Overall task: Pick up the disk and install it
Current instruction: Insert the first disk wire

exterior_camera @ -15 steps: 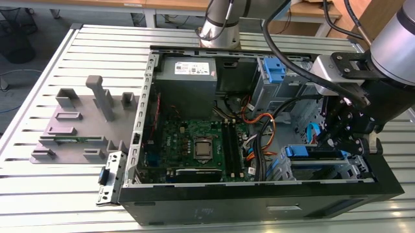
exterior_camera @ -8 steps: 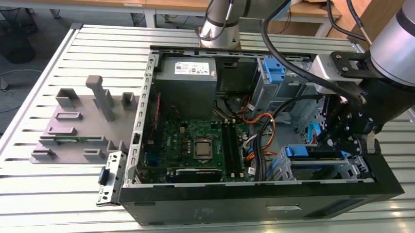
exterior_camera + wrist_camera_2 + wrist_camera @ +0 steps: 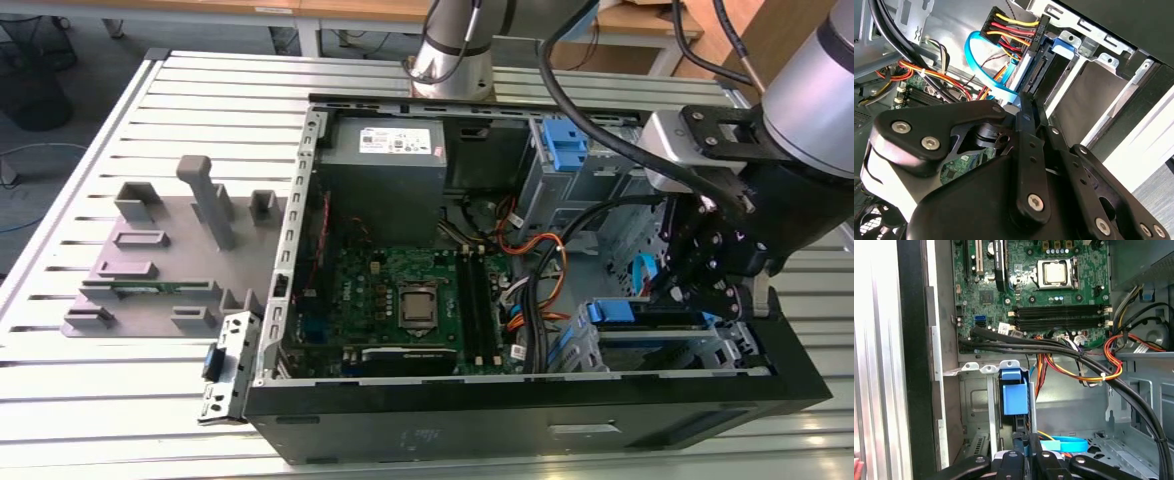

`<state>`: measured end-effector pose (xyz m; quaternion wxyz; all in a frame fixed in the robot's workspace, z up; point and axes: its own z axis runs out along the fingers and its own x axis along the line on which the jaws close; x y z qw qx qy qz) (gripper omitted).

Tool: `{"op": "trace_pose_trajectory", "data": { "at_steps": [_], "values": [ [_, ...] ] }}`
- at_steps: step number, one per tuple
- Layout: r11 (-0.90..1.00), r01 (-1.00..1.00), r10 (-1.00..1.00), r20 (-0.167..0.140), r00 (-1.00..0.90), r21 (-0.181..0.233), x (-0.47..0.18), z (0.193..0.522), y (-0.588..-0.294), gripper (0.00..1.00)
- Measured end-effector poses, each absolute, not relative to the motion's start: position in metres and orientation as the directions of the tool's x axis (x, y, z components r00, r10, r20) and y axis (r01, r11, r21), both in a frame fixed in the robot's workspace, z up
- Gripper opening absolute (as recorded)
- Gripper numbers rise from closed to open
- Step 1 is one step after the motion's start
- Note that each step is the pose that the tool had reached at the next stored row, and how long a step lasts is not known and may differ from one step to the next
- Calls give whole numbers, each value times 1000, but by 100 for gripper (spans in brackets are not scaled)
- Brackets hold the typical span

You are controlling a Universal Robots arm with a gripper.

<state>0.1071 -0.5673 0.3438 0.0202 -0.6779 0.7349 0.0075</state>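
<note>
The pincer (image 3: pixel 1026 460), fingers nearly together on the edge of the disk (image 3: pixel 1015 395), holds it upright in the drive cage (image 3: pixel 976 405), so seating should stay parallel to the rails; the exterior view alone shows the grey fixture (image 3: pixel 160 260) on the table (image 3: pixel 80 390).

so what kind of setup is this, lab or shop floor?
Likely a robotics lab bench for PC assembly trials: an open computer case with its motherboard exposed lies on a slatted aluminium table, beside a grey parts fixture, with desks behind.
</note>
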Motion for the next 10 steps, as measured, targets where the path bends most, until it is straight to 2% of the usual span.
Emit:
{"op": "trace_pose_trajectory", "data": {
  "at_steps": [10],
  "values": [
    [81,-997,-996,-40,-80,-16,107,344,-566,16]
  ]
}}
